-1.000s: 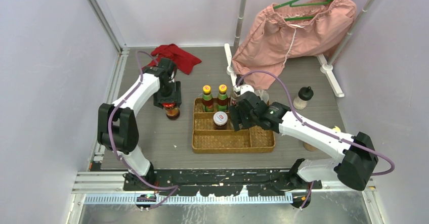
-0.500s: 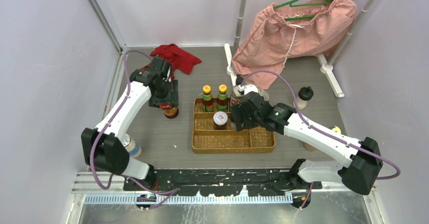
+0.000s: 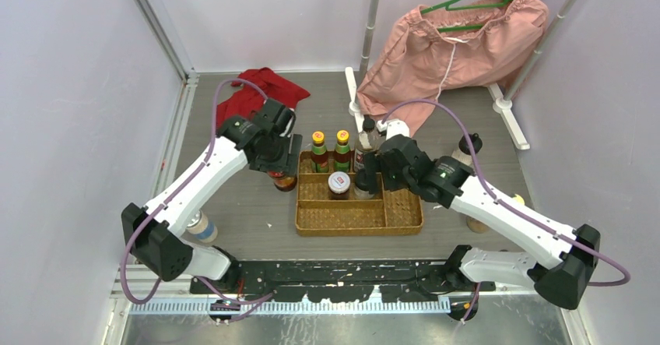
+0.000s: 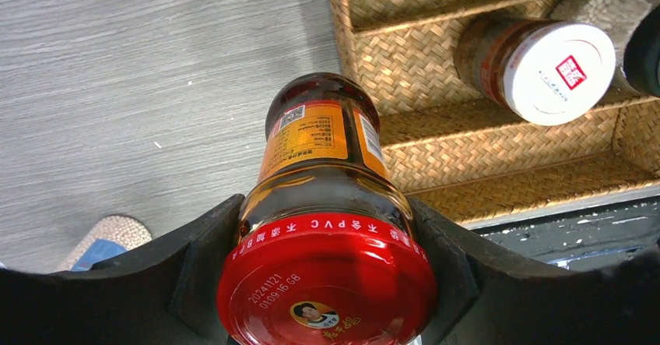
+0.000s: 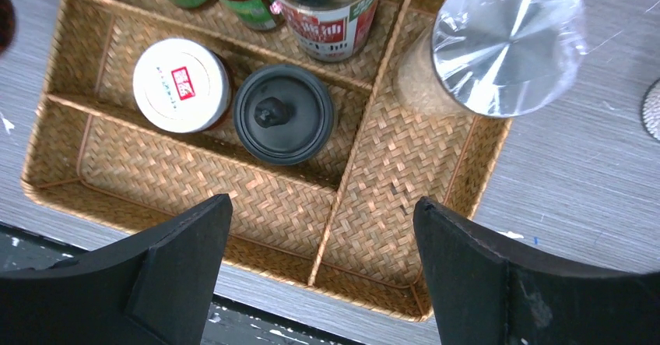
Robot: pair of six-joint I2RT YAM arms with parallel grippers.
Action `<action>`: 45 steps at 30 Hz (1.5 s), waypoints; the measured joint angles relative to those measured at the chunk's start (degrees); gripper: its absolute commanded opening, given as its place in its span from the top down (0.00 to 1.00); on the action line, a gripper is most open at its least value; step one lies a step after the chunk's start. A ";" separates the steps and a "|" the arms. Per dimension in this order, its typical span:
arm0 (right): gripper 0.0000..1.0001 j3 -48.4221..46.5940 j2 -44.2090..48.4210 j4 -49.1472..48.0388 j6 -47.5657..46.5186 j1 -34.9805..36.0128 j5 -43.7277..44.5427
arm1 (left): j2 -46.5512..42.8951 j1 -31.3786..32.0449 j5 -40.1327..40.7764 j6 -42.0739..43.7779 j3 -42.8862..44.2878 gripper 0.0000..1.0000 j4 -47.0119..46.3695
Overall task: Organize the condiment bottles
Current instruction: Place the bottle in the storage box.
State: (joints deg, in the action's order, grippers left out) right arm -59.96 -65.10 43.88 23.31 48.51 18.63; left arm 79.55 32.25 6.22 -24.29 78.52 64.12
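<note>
Left gripper [image 4: 325, 228] clamps the red-lidded jar [image 4: 319, 135] just under its lid. The jar is upright, long axis vertical, lid up, just beside the left wall of the wicker tray [image 4: 498, 181]. Right gripper [image 5: 323, 228] hangs wide apart, holding nothing, over the tray's white-lidded jar [image 5: 181, 85] and black-lidded shaker [image 5: 282, 114].

A robot lab cell is indicated: the worktop [image 3: 257, 220] is enclosed by plain panels [image 3: 78, 127] and metal posts [image 3: 152, 22].
</note>
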 measured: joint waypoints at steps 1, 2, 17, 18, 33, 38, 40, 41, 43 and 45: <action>0.08 -0.39 0.44 0.22 0.04 0.00 0.26 | 0.00 0.70 0.22 -0.37 0.04 0.64 0.07; 0.08 -0.90 0.98 0.50 0.17 0.00 0.57 | 0.02 1.84 0.59 -0.79 0.15 0.64 0.17; 0.08 -1.11 4.87 2.16 1.73 0.00 1.42 | 3.37 11.28 4.85 -5.35 2.10 0.66 -3.04; 0.08 -1.01 5.14 2.25 1.90 0.00 1.46 | 3.87 11.74 5.27 -5.60 1.81 0.66 -4.02; 0.08 1.73 6.36 2.89 2.16 0.00 1.86 | 10.19 15.65 7.69 -7.17 0.94 0.66 -9.16; 0.08 2.56 6.36 2.89 2.16 0.00 1.86 | 10.27 15.80 7.76 -7.43 0.94 0.66 -9.27; 0.08 2.86 6.38 2.91 2.16 0.00 1.86 | 10.27 15.80 7.78 -7.72 0.85 0.66 -9.55; 0.08 2.99 6.45 2.89 2.16 0.00 1.86 | 10.27 15.85 7.78 -7.91 0.72 0.66 -9.90; 0.08 3.26 6.75 2.91 2.19 0.00 1.86 | 10.29 15.93 7.80 -8.15 0.24 0.66 -10.64; 0.08 3.41 7.19 2.89 2.19 0.00 1.86 | 10.36 16.11 7.80 -8.31 -0.42 0.67 -11.21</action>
State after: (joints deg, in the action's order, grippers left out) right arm -56.55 -57.91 46.76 25.50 48.51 20.49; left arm 89.91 48.36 14.02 -32.60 78.11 52.90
